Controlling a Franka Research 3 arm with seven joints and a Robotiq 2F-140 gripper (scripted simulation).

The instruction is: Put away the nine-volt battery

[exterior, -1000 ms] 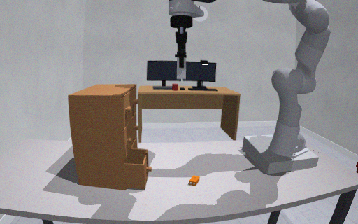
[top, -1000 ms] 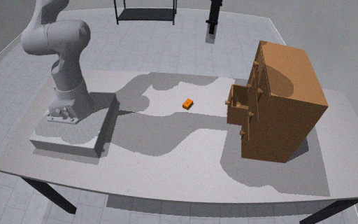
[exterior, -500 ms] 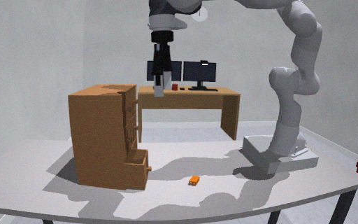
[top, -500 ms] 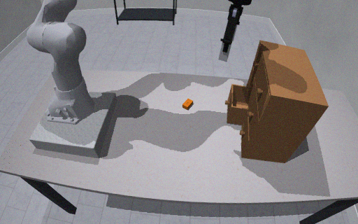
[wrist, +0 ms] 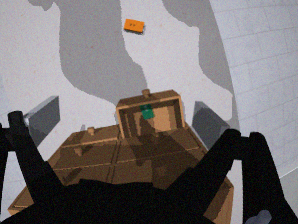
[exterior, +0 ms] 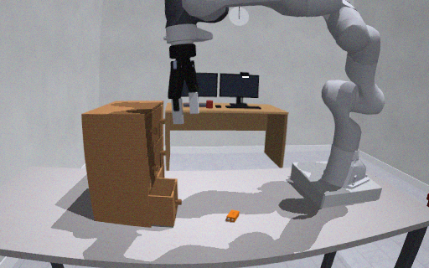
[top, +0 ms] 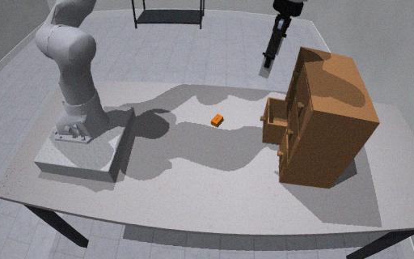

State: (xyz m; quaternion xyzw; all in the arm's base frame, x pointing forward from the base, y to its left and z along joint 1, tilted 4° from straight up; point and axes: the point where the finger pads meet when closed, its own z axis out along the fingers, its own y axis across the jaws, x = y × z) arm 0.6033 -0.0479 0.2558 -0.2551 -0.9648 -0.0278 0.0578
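The orange nine-volt battery (top: 217,120) (exterior: 232,215) (wrist: 134,26) lies on the table, in front of the brown chest (top: 325,150) (exterior: 115,167). One bottom drawer (top: 272,133) (exterior: 162,209) is pulled out, in the middle of the wrist view. A small green thing (wrist: 147,111) lies inside it near its front board; I cannot tell what it is. No second battery shows. The other drawers look pushed in, and their insides are hidden. My gripper (top: 267,66) (exterior: 186,110) (wrist: 125,110) is open and empty, pointing down, high above the open drawer and near the chest's upper front.
The table (top: 204,202) (exterior: 236,251) bears the arm's base block (top: 74,159) (exterior: 349,197) at the end opposite the chest. Round knobs stick out from the chest's drawer fronts. A desk with monitors (exterior: 239,85) stands behind, off the table.
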